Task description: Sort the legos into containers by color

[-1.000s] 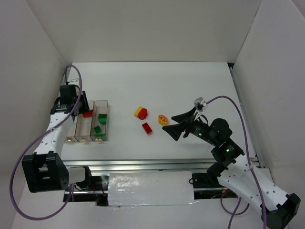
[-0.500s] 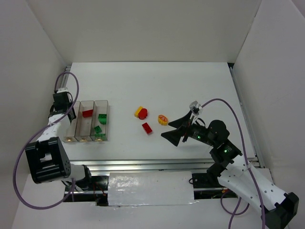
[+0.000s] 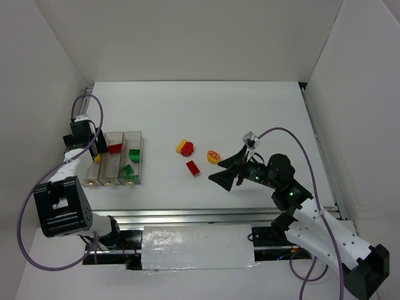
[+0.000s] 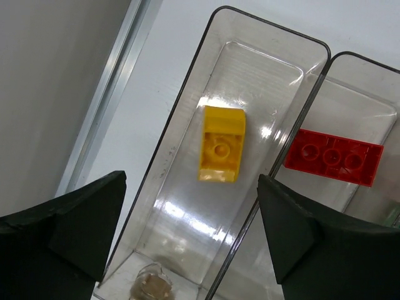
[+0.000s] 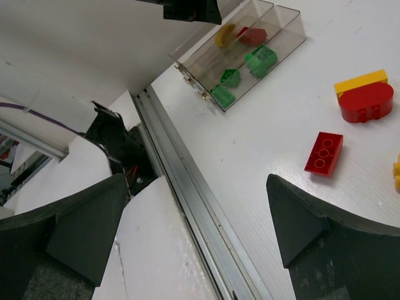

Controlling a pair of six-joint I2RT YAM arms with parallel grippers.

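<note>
Now | left gripper (image 4: 190, 219) agape, empty, over binned yellow brick (image 4: 221, 152) | right gripper (image 3: 220, 170) agape, empty, nearer | loose red brick (image 3: 193, 167) lies close to its left

The middle container (image 4: 359, 106) is cut off rightward.

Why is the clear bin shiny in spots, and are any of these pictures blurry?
Left wrist view: white glare patches on the clear bin floor around the yellow lego. Right wrist view: near fingers soft, red brick sharp. Top view: even light, faint shadows.
</note>
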